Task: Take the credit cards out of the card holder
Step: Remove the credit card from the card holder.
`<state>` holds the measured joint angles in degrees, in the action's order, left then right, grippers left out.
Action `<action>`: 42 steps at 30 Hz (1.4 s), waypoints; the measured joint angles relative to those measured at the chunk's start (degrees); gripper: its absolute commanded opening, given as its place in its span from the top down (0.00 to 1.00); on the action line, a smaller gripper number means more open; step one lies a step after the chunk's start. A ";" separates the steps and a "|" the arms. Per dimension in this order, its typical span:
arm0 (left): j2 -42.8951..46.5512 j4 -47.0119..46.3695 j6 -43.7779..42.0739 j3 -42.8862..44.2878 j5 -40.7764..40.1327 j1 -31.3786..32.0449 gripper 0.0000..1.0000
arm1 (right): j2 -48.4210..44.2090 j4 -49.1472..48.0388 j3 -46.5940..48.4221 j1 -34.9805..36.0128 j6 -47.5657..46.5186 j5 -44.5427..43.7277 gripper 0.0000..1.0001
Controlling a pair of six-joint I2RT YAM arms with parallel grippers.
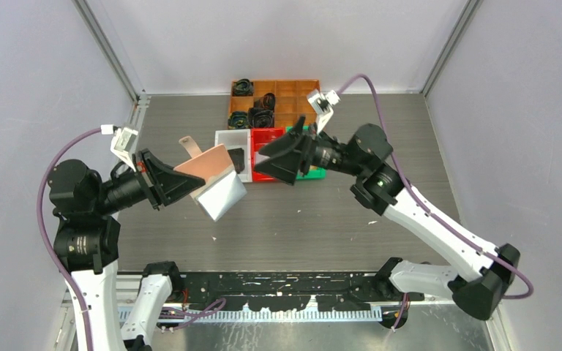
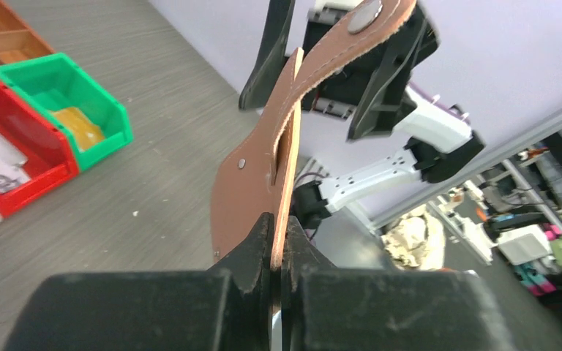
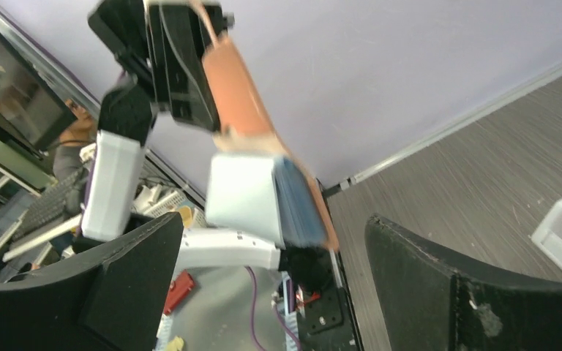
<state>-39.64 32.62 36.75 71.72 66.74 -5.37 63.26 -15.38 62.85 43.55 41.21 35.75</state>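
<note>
Above grey table (image 1: 322, 219), card holder (image 1: 203, 162) clenched in left claw (image 1: 178, 180); right claw (image 1: 267, 155) released, apart.

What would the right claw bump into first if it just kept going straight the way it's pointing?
Probably the whitish card sticking out of the card holder that the left gripper holds up; the open right gripper faces it, though the depth is unclear.

The holder (image 1: 205, 164) is tan-pink outside — brown with pale stitching along its strap (image 2: 351, 44) — and grey-blue on its pocket face (image 3: 296, 201). A whitish-silver card (image 1: 219, 196) juts from it. Bins run white (image 1: 227, 139), red (image 1: 267, 139), green (image 2: 58, 91); the tray (image 1: 293, 91) is orange. The bench (image 1: 300, 219) is grey woodgrain.
</note>
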 measured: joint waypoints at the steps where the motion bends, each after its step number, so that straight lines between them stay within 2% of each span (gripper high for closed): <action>1: -0.46 -1.88 2.75 0.00 0.48 0.00 1.00 | -1.73 -0.42 -2.40 -0.33 -0.57 0.48 0.01; 4: -1.57 -6.62 9.68 0.00 1.46 0.00 1.00 | -4.59 -1.68 -7.63 -0.55 -1.38 1.97 0.00; 8: -2.25 -10.58 16.11 0.00 2.25 0.00 1.00 | -4.02 -2.78 -10.21 -0.55 -1.86 3.21 0.00; 18: -2.34 -15.52 25.64 0.00 3.43 0.00 1.00 | 5.77 -6.93 -9.22 4.00 -3.69 3.37 0.00; 30: -2.32 -17.79 28.85 -0.59 4.92 0.00 1.00 | 7.76 -11.06 -6.93 6.86 -4.42 2.84 0.00; 42: -2.16 -17.88 29.18 -0.74 4.96 0.00 1.00 | 8.15 -12.39 -4.20 6.95 -4.37 -0.15 0.06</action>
<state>-41.80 14.74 65.93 70.98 71.70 -5.37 71.42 -27.77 58.65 50.50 36.84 35.59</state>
